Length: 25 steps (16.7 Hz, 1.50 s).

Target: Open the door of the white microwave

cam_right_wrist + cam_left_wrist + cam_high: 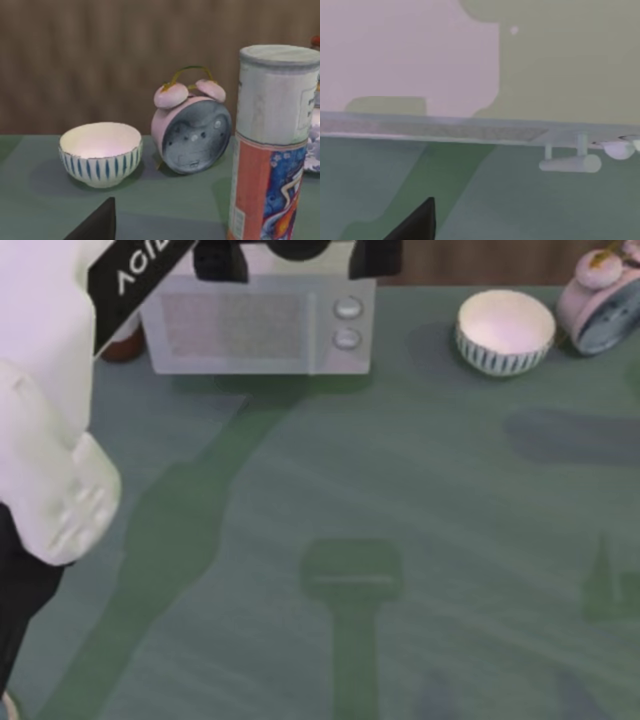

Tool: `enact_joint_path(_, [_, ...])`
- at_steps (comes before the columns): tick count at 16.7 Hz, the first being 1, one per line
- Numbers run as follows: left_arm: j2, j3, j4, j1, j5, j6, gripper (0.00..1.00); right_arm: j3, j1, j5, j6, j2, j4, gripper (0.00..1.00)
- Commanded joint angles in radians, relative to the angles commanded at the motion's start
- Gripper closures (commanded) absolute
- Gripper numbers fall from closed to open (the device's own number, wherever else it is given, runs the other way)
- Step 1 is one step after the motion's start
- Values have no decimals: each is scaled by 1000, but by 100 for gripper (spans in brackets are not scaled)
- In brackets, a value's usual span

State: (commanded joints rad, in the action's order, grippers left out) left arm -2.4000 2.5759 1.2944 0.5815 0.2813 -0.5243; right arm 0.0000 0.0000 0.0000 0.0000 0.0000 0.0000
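Note:
The white microwave (260, 320) stands at the back of the table, left of centre. Its door (232, 328), with the grey mesh window, lies flush against the front. Two silver knobs (348, 322) sit to the door's right. My left gripper (298, 274) hovers open over the microwave's top, touching nothing. The left wrist view looks down past the microwave's top (395, 55) to the door's edge (435, 131) and its bar handle (570, 163), with one dark fingertip (419, 224) above the table. My right gripper is out of the top view; one of its fingertips (100, 222) shows, holding nothing.
A white bowl with blue stripes (505, 330) (101, 154) and a pink alarm clock (600, 298) (192, 134) stand at the back right. A tall chips can (270, 145) is close to my right gripper. A brown object (122, 342) sits left of the microwave.

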Motion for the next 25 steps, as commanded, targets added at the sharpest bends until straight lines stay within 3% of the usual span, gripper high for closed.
enact_joint_path(7, [-79,-96,-187,-35,-17,35,0,0,0,0,0,0,0,0])
enact_joint_path(12, [-87,-105,-204,-39,-19,39,0,0,0,0,0,0,0,0])
enact_joint_path(25, [-87,-105,-204,-39,-19,39,98,0,0,0,0,0,0,0])
